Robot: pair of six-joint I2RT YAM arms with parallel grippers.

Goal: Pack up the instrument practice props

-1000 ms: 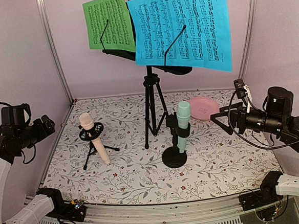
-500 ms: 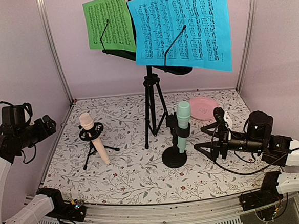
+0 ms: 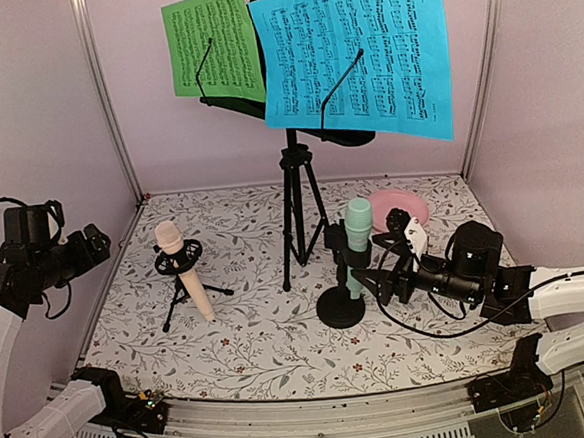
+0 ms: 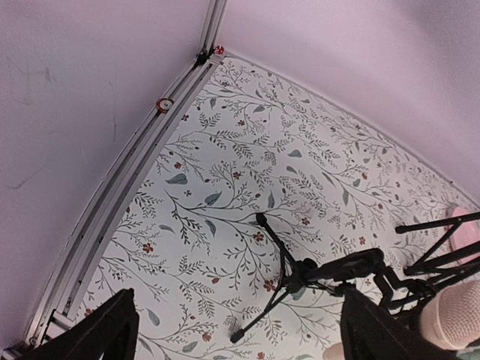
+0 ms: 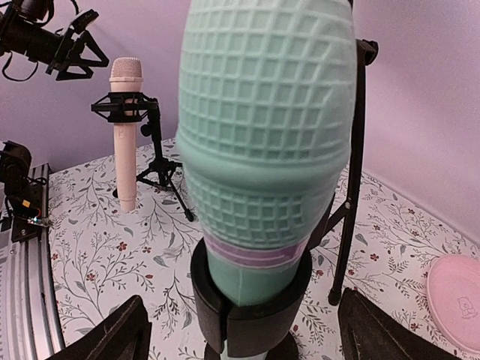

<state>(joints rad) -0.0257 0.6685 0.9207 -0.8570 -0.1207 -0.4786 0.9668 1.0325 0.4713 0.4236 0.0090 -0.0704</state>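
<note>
Black perforated tripod music stand (image 3: 297,194) is upright at the back-middle, w/ a green sheet-music page (image 3: 212,46) on the left & a bigger blue sheet-music page (image 3: 355,49) overlapping its right edge. Mint toy microphone (image 3: 357,224) sits upright in a black round-base mic holder (image 3: 340,306) just right of the tripod legs. Beige toy microphone (image 3: 180,267) leans in a small black tripod mic holder (image 3: 180,292) further left.
</note>
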